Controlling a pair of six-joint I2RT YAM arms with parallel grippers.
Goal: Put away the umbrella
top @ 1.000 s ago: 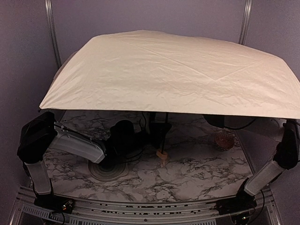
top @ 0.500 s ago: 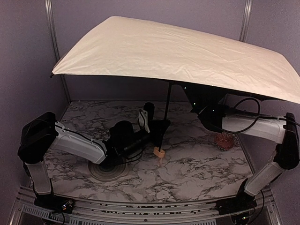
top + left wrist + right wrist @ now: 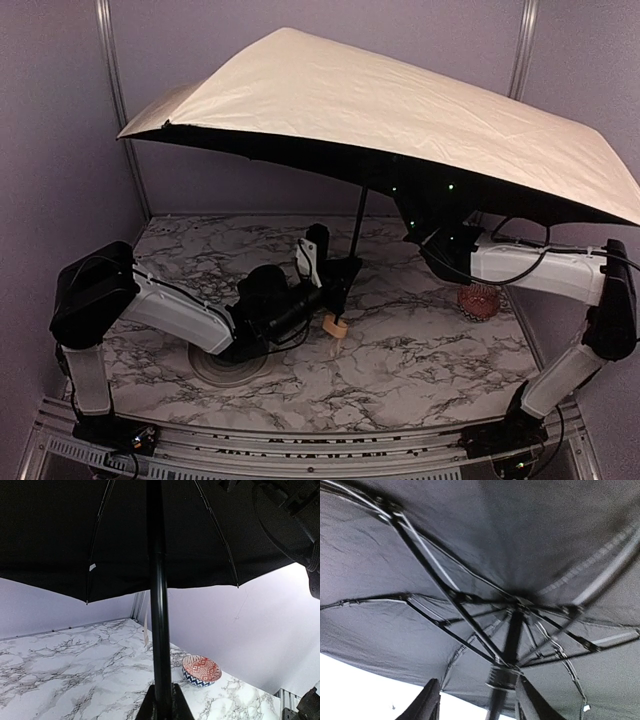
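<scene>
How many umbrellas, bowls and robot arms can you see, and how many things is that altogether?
umbrella: 1
patterned bowl: 1
robot arms (left arm, right arm): 2
Total: 4

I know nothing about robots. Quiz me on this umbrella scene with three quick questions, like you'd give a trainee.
1. True or false: the umbrella is folded shut.
2. Which gripper clamps the black shaft? A) left B) right C) neither
3. What colour is the underside of the canopy?

Key:
1. False. It stands open.
2. A. The left gripper is shut on it.
3. Black.
</scene>
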